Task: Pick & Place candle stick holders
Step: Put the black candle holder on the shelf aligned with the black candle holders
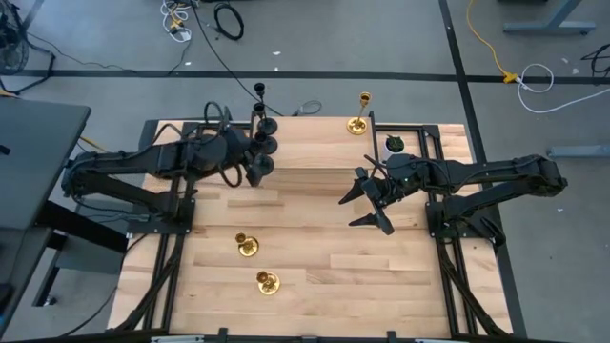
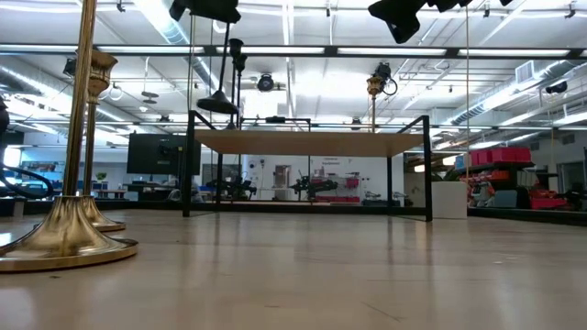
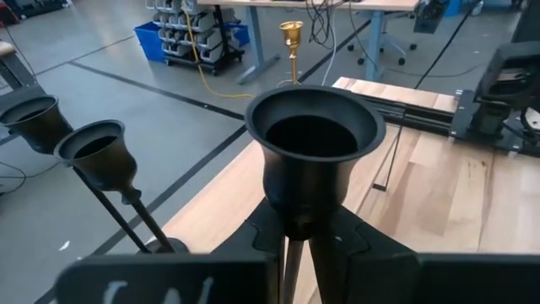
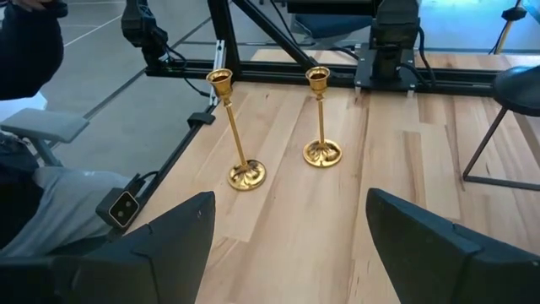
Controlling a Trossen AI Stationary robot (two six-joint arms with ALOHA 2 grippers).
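My left gripper (image 1: 259, 170) is shut on a matte black holder (image 3: 310, 139) over the left end of the raised wooden shelf (image 1: 315, 143) at the table's far side. Two more black holders (image 3: 94, 152) (image 3: 29, 118) stand just beyond it, toward the far edge. One gold holder (image 1: 359, 122) stands on its base on the shelf's far side. Two gold holders (image 4: 243, 169) (image 4: 321, 150) stand on their bases on the table's near left part. My right gripper (image 1: 367, 202) is open and empty above the table's right middle. My left gripper pinches the black holder's thin stem (image 3: 295, 245) just below the cup, one finger (image 3: 261, 236) on each side. The holder stays roughly upright, cup up. In the low view its flared base (image 2: 217, 103) hangs clear above the shelf top.
A black metal frame (image 1: 434, 205) runs along the table's sides and around the shelf. A small plant pot (image 1: 395, 145) sits at the shelf's right end. Bare wood lies between the two near gold holders (image 1: 247, 245) (image 1: 267, 282) and my right gripper.
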